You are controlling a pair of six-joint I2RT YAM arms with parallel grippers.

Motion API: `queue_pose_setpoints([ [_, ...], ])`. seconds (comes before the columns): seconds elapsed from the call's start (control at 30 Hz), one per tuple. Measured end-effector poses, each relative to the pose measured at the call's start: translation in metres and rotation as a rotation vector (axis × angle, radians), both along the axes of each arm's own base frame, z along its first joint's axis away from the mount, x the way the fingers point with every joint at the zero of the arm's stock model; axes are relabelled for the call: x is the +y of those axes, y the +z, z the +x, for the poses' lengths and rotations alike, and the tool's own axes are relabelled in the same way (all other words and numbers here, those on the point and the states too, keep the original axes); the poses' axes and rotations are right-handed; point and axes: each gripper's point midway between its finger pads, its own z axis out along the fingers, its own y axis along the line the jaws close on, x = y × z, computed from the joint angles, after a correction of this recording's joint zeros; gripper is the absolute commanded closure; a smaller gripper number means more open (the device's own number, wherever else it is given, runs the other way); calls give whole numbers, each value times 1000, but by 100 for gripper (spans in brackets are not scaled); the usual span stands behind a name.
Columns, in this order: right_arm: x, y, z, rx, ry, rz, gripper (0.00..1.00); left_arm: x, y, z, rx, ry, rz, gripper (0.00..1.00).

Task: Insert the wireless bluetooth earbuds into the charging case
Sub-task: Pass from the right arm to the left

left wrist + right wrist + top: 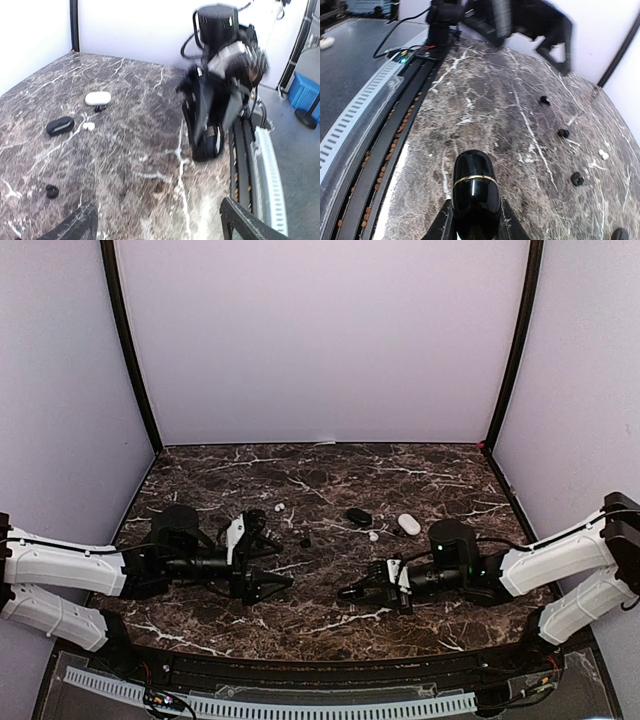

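My right gripper (476, 214) is shut on a glossy black charging case (474, 187) with a gold band, held low over the table's near side (352, 592). My left gripper (275, 558) stands wide open with nothing between its fingers (75, 227). Black earbuds (563, 133) (577, 179) (545, 100) lie loose on the marble between the arms, and one black earbud (51, 190) lies just ahead of the left fingers. A white earbud (88, 126) lies beside a second black case (60, 126). Another white earbud (279, 506) lies further left.
A white case (97, 98) lies to the right of the second black case, slightly nearer the front. The marble table (330, 470) is walled by pale panels at the back and sides. A cable rail (300, 702) runs along the near edge.
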Motion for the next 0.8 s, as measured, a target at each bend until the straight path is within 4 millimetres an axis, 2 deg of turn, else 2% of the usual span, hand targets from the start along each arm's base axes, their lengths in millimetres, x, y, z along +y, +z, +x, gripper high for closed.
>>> queue_pose_setpoints([
  [0.1, -4, 1, 11, 50, -58, -6, 76, 4, -13, 1, -21, 14, 15, 6],
  [0.3, -1, 1, 24, 115, -109, -41, 77, -8, -15, 11, -59, 8, 11, 8],
  [0.43, 2, 0, 26, 136, -117, -45, 78, -16, -20, 13, -75, -15, -10, 14],
  [0.67, 1, -20, 29, 161, -142, -94, 78, -30, -69, 17, -9, -51, 73, 15],
  [0.8, 1, -28, 33, 163, -158, -110, 78, -34, -77, 17, -20, -55, 86, 19],
])
